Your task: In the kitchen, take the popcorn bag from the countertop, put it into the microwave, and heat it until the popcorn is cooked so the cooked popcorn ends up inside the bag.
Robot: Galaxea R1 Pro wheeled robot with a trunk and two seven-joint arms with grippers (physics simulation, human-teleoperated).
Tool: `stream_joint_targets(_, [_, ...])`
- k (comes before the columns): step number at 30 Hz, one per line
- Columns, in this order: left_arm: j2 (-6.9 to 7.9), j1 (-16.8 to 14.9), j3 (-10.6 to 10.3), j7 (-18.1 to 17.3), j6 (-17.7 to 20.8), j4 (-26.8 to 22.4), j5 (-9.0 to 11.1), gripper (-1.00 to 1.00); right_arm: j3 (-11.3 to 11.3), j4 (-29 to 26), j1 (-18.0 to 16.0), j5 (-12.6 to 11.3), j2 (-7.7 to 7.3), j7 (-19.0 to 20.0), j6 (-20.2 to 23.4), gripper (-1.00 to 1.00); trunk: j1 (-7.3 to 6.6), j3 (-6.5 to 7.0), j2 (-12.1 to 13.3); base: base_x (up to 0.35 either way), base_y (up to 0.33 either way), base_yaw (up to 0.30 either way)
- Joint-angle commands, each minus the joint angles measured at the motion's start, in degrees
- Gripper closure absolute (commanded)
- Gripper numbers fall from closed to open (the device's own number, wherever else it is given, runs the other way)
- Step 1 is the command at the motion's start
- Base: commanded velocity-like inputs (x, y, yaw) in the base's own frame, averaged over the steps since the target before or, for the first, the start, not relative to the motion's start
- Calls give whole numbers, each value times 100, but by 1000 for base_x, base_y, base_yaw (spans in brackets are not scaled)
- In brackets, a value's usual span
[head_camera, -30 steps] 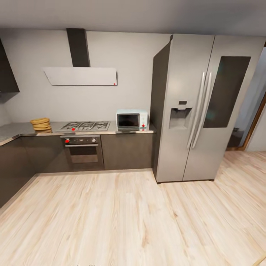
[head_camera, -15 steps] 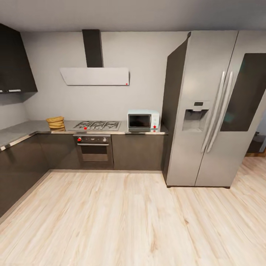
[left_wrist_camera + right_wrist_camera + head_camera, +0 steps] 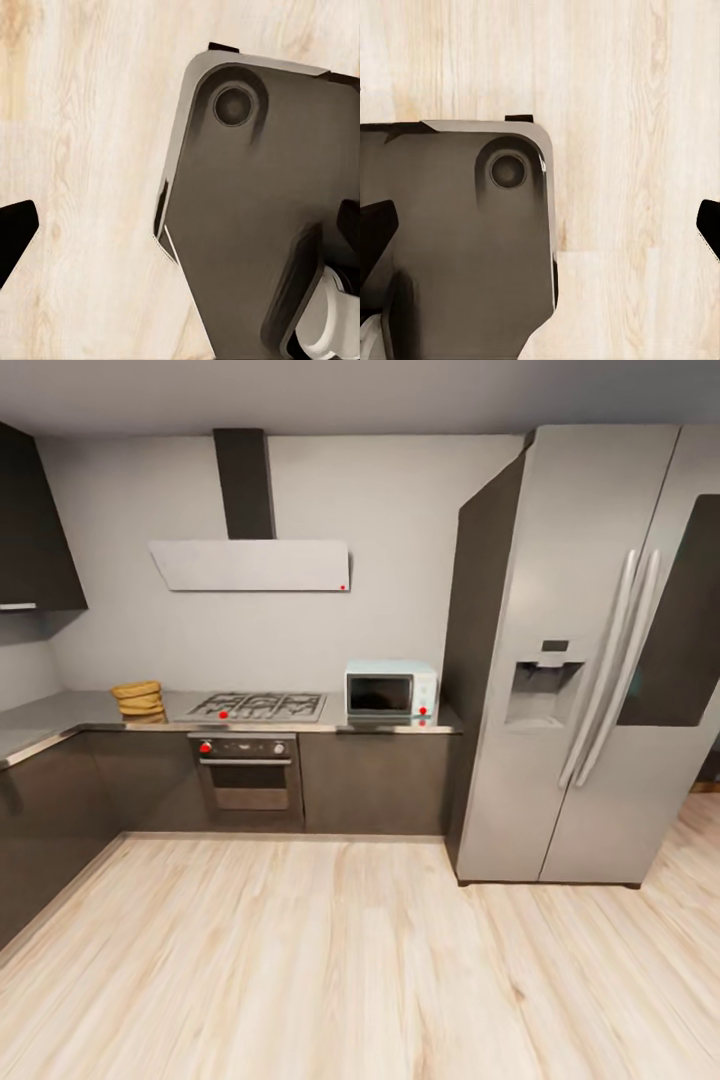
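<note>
Head view: kitchen with pale grey walls and a light wood plank floor (image 3: 330, 960). Counter (image 3: 60, 710), grey and glossy, runs along the back wall over dark cabinet fronts (image 3: 375, 780) and turns a corner at the left. Popcorn bag (image 3: 139, 698), golden-tan and crumpled, stands on the counter just beside the left edge of the gas hob (image 3: 258, 706). Microwave (image 3: 391, 691), pale blue with a dark glass door shut, sits at the counter's right end, near the fridge and well apart from the bag, the hob lying between them. Built-in oven (image 3: 246, 775), black with red-marked knobs, sits under the hob. White angled hood (image 3: 250, 565) hangs above the hob on a dark flue. Steel fridge (image 3: 590, 660), two-door with a dispenser, stands at the right. Left wrist view: left gripper (image 3: 180, 232), dark fingertips at opposite edges, jaws apart with nothing between them, over the plank floor and the robot's dark base (image 3: 255, 225). Right wrist view: right gripper (image 3: 540, 225), fingertips likewise at opposite edges, jaws apart and empty, above the floor and the same base.
</note>
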Motion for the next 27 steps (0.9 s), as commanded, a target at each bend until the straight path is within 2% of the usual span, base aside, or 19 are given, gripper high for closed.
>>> stream_joint_targets(1, [31,1,19,2,149,-46,-3,-100,-18,5,-4,-2,1,-6,-21,-100,6,-9,-8,347,0,0])
stream_joint_targets(5, [71,1,18,2,260,-61,-6,-100,-19,5,-6,-3,1,-6,-27,-100,6,-9,-8,349,0,0])
stream_joint_targets(12, [297,1,18,-4,202,-64,-6,-100,-26,5,-3,-3,1,-14,-29,-100,6,-9,-8,350,0,0])
stream_joint_targets(18, [282,1,-3,-7,189,-62,-6,-100,-46,-5,-4,-1,1,-10,-7,-100,6,-9,-8,335,0,0])
stream_joint_targets(19, [278,1,-7,-14,195,-62,-6,-100,-27,-1641,-4,14,1,-7,-41,-100,6,-9,-8,339,0,0])
stream_joint_targets(22, [277,1,-7,-15,193,-62,-10,-100,-27,-2616,-5,14,1,-4,-79,-100,6,-9,-8,341,0,0])
stream_joint_targets(27, [271,1,-7,-15,192,-62,-14,-100,-26,-3957,-4,14,1,10,-458,-100,6,-9,-8,341,0,0])
